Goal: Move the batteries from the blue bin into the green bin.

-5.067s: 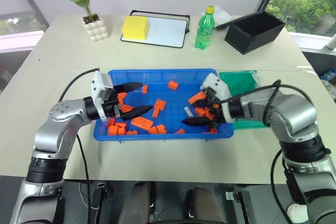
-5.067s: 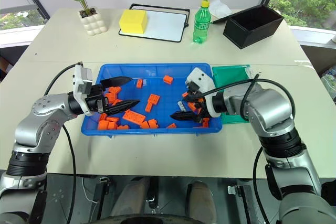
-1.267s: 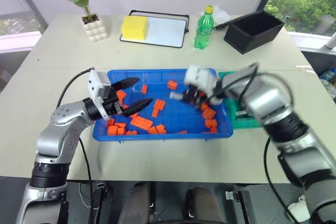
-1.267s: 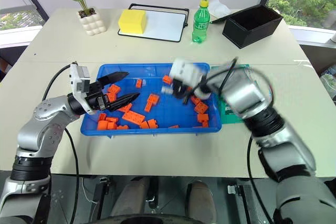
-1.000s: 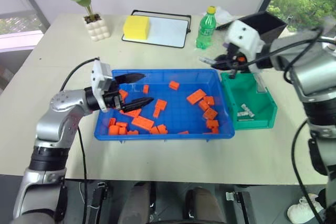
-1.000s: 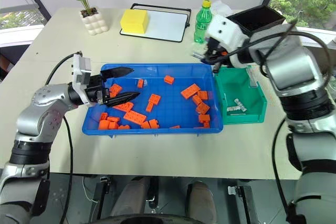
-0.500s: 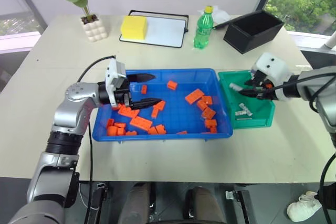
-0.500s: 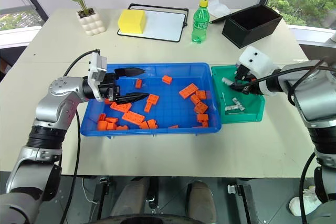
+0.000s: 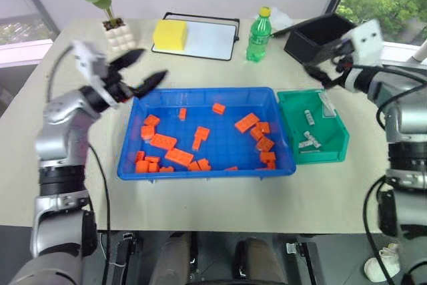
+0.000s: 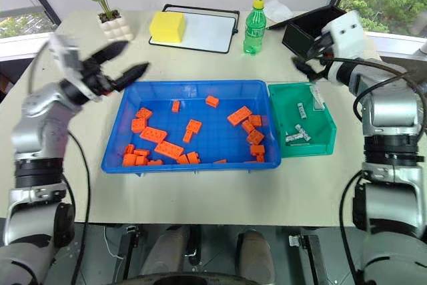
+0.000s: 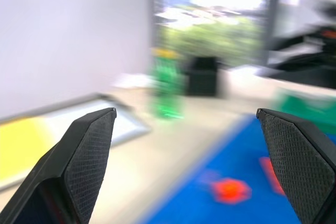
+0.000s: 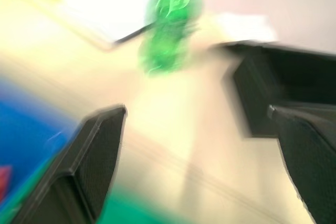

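The blue bin [image 9: 203,92] sits mid-table and holds several orange blocks [image 9: 179,157]. To its right stands the green bin [image 9: 335,140], with three batteries [image 9: 307,117] lying inside. My left gripper [image 9: 141,68] hangs open and empty in the air beyond the blue bin's far left corner; in the left wrist view its fingers [image 11: 84,166] are spread wide. Raised above the table behind the green bin, close to the black box [image 9: 323,38], is my right gripper [image 10: 305,55]. It is open, with nothing between its fingers [image 12: 94,161].
A green bottle [image 9: 259,35] stands behind the blue bin. A white tray with a yellow sponge [image 9: 172,33] lies at the back, and a potted plant [image 9: 119,31] at the back left. Bare table surrounds the bins in front.
My right gripper let its battery go into the green bin, opened and rose back toward the black box. My left gripper lifted out of the blue bin, up and to the left.
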`<state>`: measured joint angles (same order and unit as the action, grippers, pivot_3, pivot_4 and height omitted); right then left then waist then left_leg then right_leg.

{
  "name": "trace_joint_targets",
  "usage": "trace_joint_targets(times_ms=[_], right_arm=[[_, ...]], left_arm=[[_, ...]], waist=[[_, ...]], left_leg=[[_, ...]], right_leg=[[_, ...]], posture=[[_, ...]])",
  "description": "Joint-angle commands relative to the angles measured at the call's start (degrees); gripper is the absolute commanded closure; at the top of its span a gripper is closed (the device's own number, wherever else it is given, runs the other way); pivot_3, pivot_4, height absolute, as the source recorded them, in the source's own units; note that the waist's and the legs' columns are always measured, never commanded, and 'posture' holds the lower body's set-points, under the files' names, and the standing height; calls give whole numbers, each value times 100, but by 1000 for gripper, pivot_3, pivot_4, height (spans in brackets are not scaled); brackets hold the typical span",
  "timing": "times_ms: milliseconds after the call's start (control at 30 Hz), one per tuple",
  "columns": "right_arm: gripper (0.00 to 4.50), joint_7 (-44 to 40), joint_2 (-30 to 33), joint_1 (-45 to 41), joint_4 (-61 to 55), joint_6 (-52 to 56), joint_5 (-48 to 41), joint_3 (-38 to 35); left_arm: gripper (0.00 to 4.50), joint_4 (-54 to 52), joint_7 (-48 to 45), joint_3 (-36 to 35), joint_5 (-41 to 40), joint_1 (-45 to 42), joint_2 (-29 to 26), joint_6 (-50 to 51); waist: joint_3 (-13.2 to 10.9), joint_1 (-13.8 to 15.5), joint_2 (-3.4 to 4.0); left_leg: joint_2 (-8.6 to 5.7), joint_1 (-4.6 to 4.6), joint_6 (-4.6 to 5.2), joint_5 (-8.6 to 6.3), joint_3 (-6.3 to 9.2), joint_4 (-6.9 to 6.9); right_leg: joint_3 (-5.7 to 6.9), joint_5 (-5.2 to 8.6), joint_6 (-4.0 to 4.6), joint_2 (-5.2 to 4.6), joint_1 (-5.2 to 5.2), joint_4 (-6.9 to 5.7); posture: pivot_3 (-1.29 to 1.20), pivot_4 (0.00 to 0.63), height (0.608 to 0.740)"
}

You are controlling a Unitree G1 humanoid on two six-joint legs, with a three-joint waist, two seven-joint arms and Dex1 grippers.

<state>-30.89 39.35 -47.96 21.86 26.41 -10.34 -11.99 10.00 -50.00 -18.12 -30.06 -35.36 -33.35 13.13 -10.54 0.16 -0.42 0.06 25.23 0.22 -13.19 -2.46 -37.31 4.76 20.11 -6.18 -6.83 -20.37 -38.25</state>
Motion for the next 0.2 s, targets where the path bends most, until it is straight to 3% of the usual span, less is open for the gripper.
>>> trace_joint_targets(times_ms=[33, 200], right_arm=[[37, 515, -47, -189, 1072, -1276, -23, -539], [37, 850, 68, -360, 2502, -2585, 20, -758]], left_arm=[[0, -294, 352, -637, -75, 338, -355, -35], [0, -642, 750, -1380, -96, 1271, -712, 64]], waist=[[0, -8, 0], [-1, -45, 1]], left_leg=[[0, 0, 0, 0, 0, 0], [-1, 1, 0, 0, -2, -2]], right_leg=[[0, 0, 0, -1, 1, 1], [-1, 0, 0, -3, 0, 1]], posture=[[0, 150, 739], [0, 150, 739]])
